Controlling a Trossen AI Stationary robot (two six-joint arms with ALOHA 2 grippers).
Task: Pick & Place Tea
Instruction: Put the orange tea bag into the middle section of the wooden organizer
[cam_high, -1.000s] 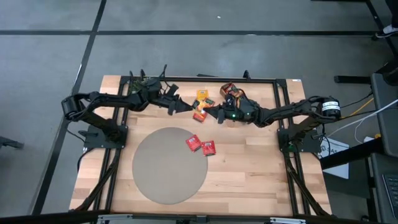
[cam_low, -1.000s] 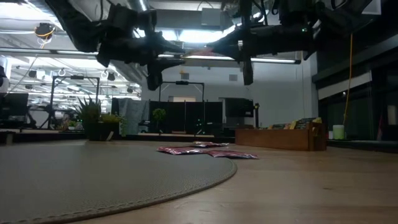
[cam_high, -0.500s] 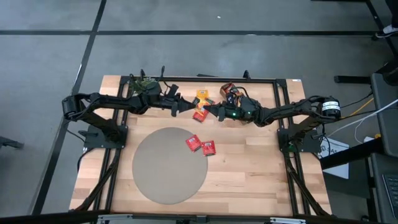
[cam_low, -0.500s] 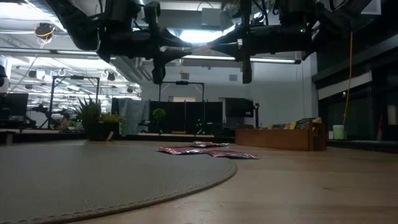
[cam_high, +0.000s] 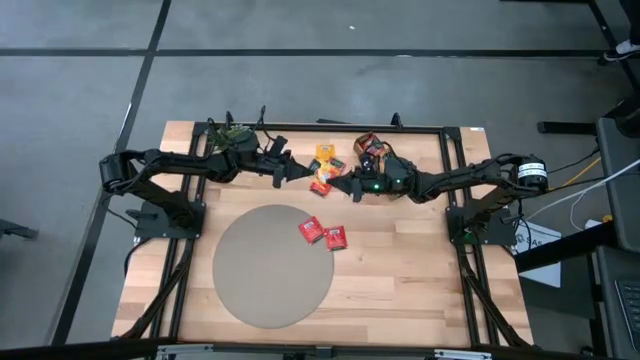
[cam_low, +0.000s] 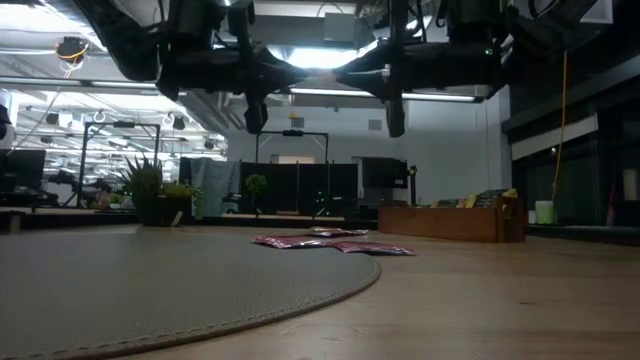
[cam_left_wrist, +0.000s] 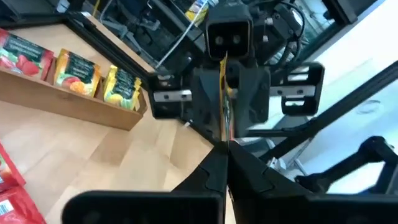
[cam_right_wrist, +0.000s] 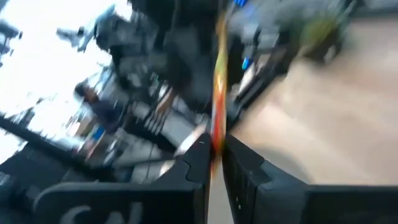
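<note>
Your left gripper (cam_left_wrist: 225, 152) has its fingers clamped on an edge-on orange sachet (cam_left_wrist: 222, 93), and the right gripper (cam_right_wrist: 214, 152) pinches the same packet from the opposite side, probably loosening: a mid-air handover. Two red sachets (cam_high: 324, 233) lie below on the table (cam_high: 420, 270).

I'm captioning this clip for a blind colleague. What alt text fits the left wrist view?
The left gripper is shut on the edge of a thin yellow-orange tea sachet, seen edge-on, which the right gripper facing it also holds. Beyond, a wooden tray on the table holds more upright sachets.
</note>
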